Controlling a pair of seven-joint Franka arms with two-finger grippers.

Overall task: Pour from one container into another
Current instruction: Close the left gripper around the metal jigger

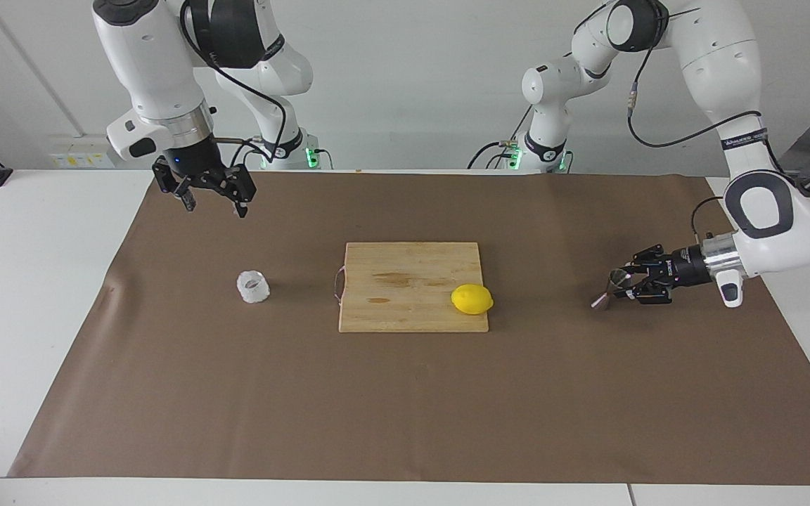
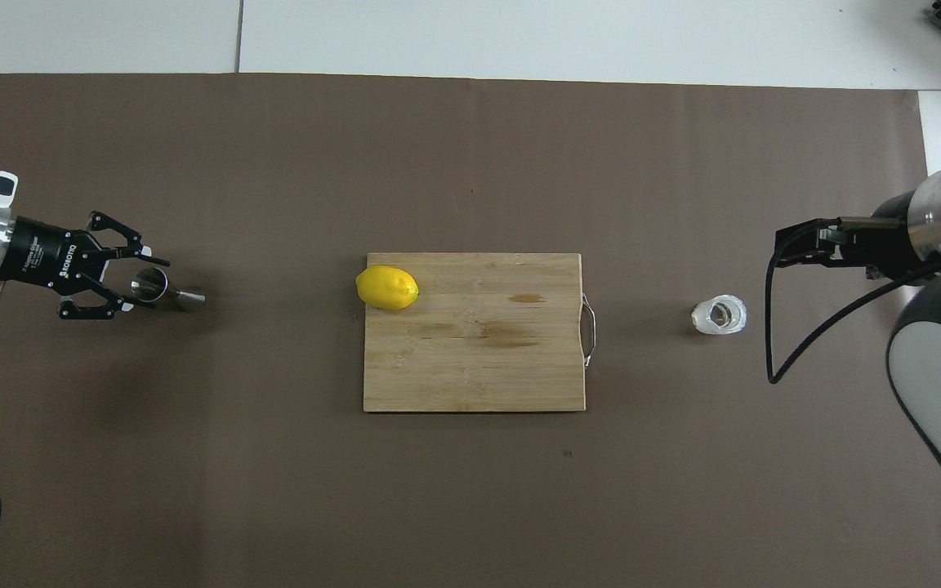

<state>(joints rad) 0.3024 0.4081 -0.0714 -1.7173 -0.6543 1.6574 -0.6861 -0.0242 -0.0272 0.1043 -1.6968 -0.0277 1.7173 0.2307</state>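
The whitish faceted cup (image 1: 253, 286) stands upright on the brown mat toward the right arm's end; it also shows in the overhead view (image 2: 719, 314). My right gripper (image 1: 212, 203) hangs open and empty above the mat, apart from the cup; in the overhead view (image 2: 781, 245) only its dark tip shows. The steel jigger (image 1: 607, 290) stands upright on the mat, toward the left arm's end. My left gripper (image 1: 619, 284) reaches in sideways and is still part open around the jigger's upper cone (image 2: 150, 284).
A wooden cutting board (image 1: 405, 281) with a metal handle lies mid-mat, and a lemon (image 1: 472, 299) sits on its corner toward the left arm's end. A brown mat (image 1: 405, 407) covers the table. A cable (image 2: 773, 327) loops from the right arm.
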